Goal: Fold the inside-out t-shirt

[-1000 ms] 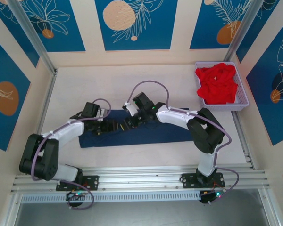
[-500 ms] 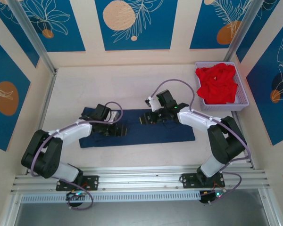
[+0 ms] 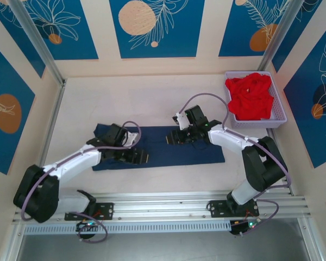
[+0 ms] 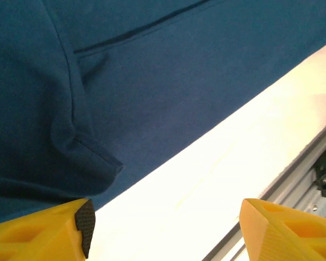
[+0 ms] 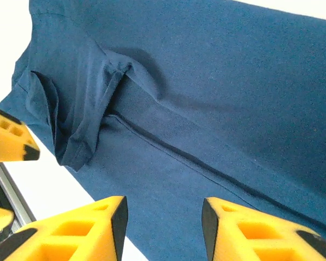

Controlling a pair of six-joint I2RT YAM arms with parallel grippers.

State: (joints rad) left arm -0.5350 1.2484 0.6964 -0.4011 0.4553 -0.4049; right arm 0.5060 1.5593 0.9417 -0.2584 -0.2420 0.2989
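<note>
inside-out t-shirt (image 3: 158, 149) lies flat beneath left gripper (image 3: 142, 157) and right gripper (image 3: 171, 139)

t-shirt (image 3: 158, 148) on table (image 3: 125, 100), basket (image 3: 259, 124) behind-right

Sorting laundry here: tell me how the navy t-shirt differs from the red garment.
The navy t-shirt lies flat on the table in a long strip; the red garment sits crumpled in a heap. The t-shirt is outside the lavender basket; the red garment lies inside it. Both are cloth.
</note>
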